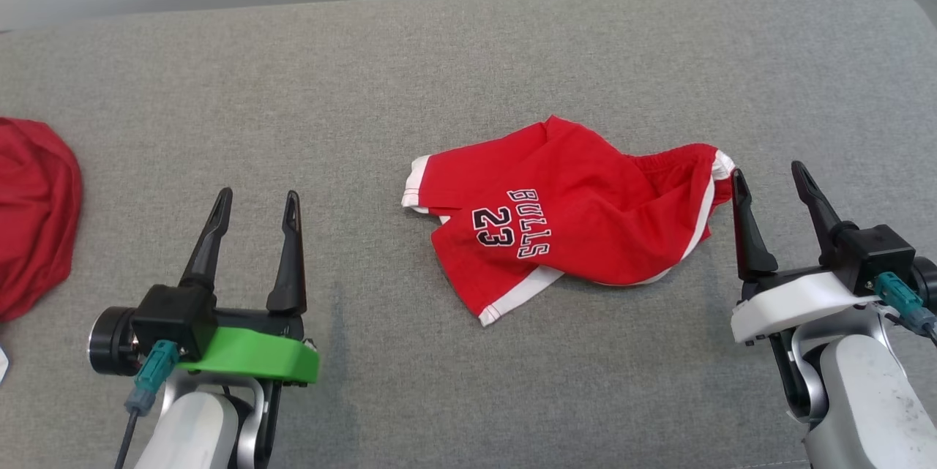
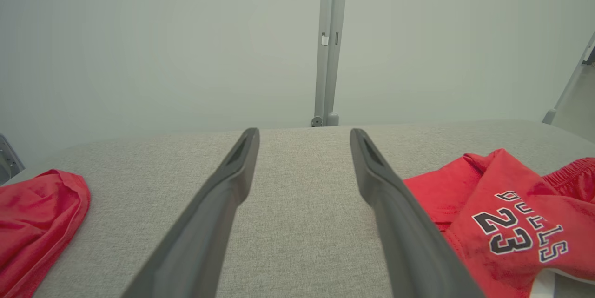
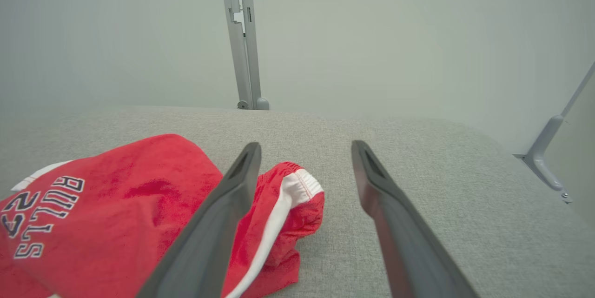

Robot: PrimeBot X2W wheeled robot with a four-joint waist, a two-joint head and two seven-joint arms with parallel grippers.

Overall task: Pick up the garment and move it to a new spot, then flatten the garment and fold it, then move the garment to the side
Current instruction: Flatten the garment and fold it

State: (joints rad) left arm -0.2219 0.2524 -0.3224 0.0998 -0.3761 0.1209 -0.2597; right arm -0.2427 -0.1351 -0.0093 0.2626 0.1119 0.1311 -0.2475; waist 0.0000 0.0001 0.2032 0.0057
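Garment (image 1: 564, 224) lies crumpled just beside wide-open right jaws, left jaws equally wide, red cloth (image 1: 36, 213) far left.

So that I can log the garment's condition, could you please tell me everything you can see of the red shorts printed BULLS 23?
The red shorts look like soft knit jersey, with white trim on the leg hems and side stripe, an elastic gathered waistband and dark, white-outlined BULLS 23 lettering. They lie crumpled and partly folded over themselves on the grey fabric surface, waistband end toward the open right gripper, whose near finger overlaps that edge; contact cannot be told.
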